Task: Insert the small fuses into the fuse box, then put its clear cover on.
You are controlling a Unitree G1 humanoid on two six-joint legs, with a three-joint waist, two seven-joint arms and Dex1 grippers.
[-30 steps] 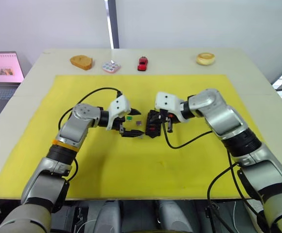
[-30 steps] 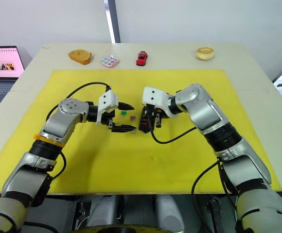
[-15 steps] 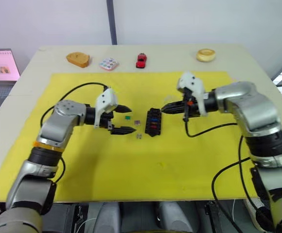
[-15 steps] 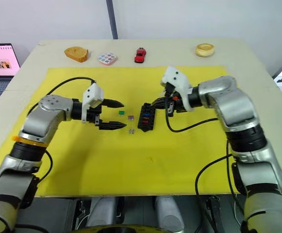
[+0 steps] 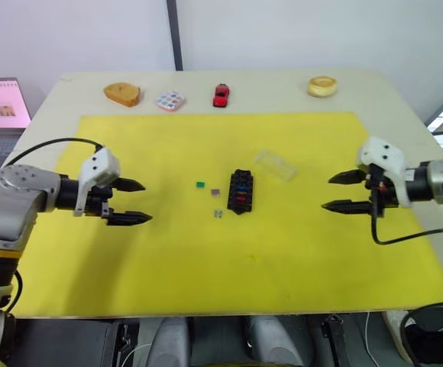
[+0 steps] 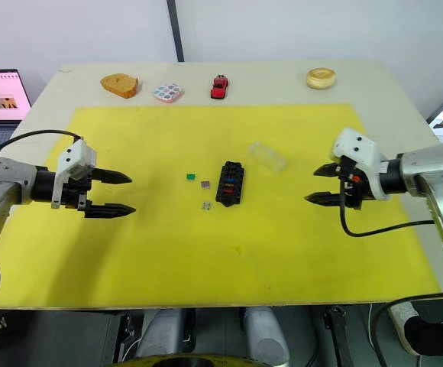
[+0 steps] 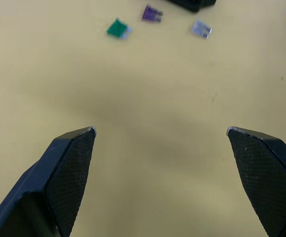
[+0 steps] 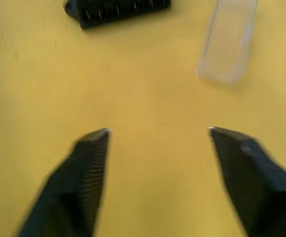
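The black fuse box (image 5: 241, 191) lies mid-mat with red and blue fuses seated in its slots. Three small fuses lie loose to its left: green (image 5: 200, 184), purple (image 5: 215, 193) and grey (image 5: 218, 213). The clear cover (image 5: 275, 165) rests flat on the mat just behind and to the right of the box. My left gripper (image 5: 145, 202) is open and empty, far left of the fuses. Over the mat's right side my right gripper (image 5: 327, 193) hovers open and empty, pointing at the box. In the left wrist view the fuses (image 7: 118, 28) lie well ahead of the fingertips (image 7: 74, 153).
A yellow mat (image 5: 206, 267) covers the table. Along the back edge sit a brown bread-shaped piece (image 5: 122, 93), a multicoloured tile (image 5: 170, 100), a red toy car (image 5: 221, 95) and a round tan ring (image 5: 322, 86). A laptop (image 5: 0, 103) stands off the table's left.
Both arms have pulled outward, away from the fuse box, to the mat's left and right sides. My right gripper, shut at the box a second ago, has opened.
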